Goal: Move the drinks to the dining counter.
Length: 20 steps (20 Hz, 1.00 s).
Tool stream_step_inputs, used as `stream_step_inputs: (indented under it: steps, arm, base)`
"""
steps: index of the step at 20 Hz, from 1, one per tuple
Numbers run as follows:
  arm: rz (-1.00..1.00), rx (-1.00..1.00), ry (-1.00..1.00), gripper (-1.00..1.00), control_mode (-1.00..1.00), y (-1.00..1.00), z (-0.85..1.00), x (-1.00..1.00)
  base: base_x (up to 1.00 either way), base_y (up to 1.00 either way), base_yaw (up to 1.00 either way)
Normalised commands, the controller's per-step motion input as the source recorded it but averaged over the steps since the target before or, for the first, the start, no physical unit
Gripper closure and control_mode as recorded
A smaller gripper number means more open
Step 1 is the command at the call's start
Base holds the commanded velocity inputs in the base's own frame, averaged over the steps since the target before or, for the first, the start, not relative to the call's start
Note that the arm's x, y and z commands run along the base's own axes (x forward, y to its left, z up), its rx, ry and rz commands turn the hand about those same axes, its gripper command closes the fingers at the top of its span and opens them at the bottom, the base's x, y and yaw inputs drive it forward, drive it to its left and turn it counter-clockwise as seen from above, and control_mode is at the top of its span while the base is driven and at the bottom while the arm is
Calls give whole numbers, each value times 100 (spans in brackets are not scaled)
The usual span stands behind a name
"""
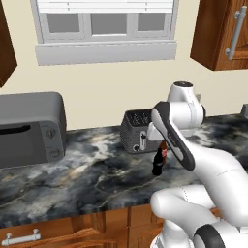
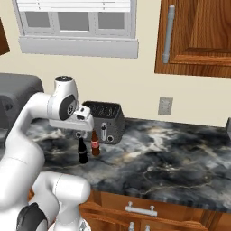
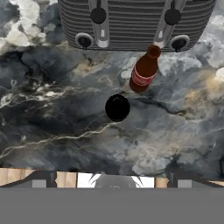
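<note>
Two drinks stand on the marbled wall counter (image 2: 149, 167) in front of the toaster (image 2: 106, 121). One is a slim brown bottle (image 3: 143, 71) with a red label (image 2: 95, 144). The other is a dark, almost black bottle (image 2: 82, 152) just left of it, also seen in the left base view as a dark bottle (image 1: 157, 165). My gripper (image 2: 82, 135) points straight down over the dark bottle, whose round top (image 3: 117, 107) sits at the middle of the hand view. The jaws are open and wide apart, with nothing held. The dining counter is out of view.
A grey microwave (image 1: 29, 128) stands at the left of the counter. The wall with a window (image 1: 104, 29) runs behind, and wooden cabinets (image 2: 198, 36) hang at the upper right. Drawer fronts (image 2: 144, 210) line the counter's near edge.
</note>
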Motion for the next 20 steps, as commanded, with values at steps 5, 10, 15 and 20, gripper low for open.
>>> stream_step_inputs:
  steps: [5,10,15,20]
  arm:
    - [0,0,7,-100,-100,0,-34,22]
    - [0,0,8,-100,-100,0,-29,23]
    - [0,0,7,-100,-100,0,-25,27]
    - [0,0,3,-100,-100,0,-33,22]
  base:
    - [0,0,0]
    - [0,0,0]
    - [0,0,0]
    - [0,0,0]
